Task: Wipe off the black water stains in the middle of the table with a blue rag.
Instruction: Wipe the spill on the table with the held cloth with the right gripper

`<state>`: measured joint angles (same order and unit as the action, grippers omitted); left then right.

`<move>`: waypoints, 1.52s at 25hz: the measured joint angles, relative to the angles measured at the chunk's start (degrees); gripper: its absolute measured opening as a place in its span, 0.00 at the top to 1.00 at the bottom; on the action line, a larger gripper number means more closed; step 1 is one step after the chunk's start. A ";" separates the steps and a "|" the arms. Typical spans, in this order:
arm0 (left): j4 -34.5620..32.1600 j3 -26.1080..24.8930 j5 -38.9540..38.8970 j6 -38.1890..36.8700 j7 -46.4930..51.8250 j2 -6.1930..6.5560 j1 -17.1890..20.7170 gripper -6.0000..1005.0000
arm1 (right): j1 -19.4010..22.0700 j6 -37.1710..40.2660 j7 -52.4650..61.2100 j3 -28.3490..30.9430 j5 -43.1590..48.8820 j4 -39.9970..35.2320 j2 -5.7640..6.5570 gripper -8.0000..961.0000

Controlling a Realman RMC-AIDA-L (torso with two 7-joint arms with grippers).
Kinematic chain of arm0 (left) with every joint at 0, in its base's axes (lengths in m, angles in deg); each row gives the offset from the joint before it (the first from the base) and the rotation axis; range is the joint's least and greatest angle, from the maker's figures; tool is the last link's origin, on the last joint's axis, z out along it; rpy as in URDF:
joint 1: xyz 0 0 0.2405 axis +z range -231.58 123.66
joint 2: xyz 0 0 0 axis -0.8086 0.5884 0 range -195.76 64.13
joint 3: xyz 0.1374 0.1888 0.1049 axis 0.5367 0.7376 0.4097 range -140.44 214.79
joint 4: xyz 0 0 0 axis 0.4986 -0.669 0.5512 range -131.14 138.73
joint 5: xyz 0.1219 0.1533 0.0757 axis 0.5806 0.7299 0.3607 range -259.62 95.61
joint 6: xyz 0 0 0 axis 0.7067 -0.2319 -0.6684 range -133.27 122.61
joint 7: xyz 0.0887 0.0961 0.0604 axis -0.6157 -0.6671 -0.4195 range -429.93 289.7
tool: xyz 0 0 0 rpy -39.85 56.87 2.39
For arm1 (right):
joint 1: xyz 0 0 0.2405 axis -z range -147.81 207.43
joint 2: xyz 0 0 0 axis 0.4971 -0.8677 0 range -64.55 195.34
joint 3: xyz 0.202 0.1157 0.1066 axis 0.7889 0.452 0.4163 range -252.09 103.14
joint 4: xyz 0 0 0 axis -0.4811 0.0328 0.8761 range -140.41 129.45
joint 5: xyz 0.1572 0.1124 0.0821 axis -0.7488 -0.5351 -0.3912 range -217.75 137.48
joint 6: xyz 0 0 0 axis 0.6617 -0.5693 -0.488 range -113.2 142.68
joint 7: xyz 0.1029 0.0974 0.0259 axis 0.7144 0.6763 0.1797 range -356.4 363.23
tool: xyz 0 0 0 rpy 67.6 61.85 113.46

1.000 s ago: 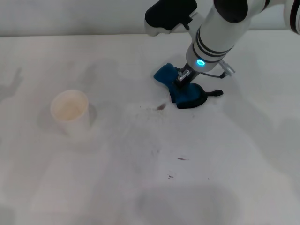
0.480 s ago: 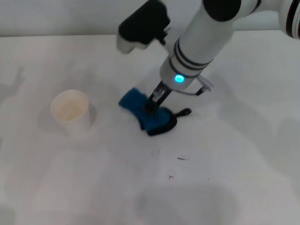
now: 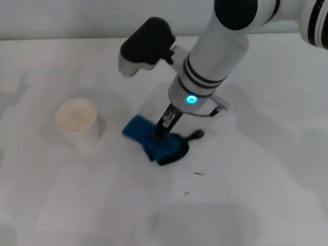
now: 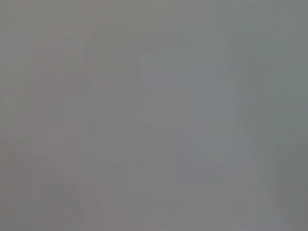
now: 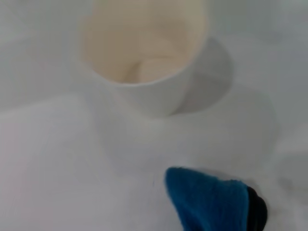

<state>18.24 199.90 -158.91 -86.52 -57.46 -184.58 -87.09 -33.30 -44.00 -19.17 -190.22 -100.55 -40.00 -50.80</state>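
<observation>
With the paper cup (image 3: pixel 77 121) standing at the left of the table (image 3: pixel 266 205), the blue rag (image 3: pixel 154 141) lies just right of it near the middle, its long axis running from the cup's side toward the robot's right. The right gripper (image 3: pixel 163 128) pinches the rag from above and presses it to the surface. A few dark specks (image 3: pixel 199 173) remain just right of the rag and nearer the robot, so the next stroke probably goes that way. The left arm is out of view.
</observation>
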 joint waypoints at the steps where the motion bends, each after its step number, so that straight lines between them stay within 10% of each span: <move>1: 0.00 0.00 0.00 0.00 0.00 0.00 0.00 0.11 | -0.01 0.68 1.23 0.26 1.58 0.24 0.01 0.84; 15: 0.05 -0.27 0.00 0.43 0.00 -0.04 -0.39 0.11 | -0.18 0.01 14.32 7.13 24.95 0.87 0.26 0.84; 38: -1.62 -0.31 -0.08 0.51 -0.57 -0.03 -0.58 0.11 | -0.97 -9.70 -0.28 -0.05 2.67 -3.40 0.00 0.84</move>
<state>16.63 199.59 -158.99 -86.01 -58.03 -184.61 -87.67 -34.27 -53.70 -19.45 -190.26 -97.89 -43.40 -50.79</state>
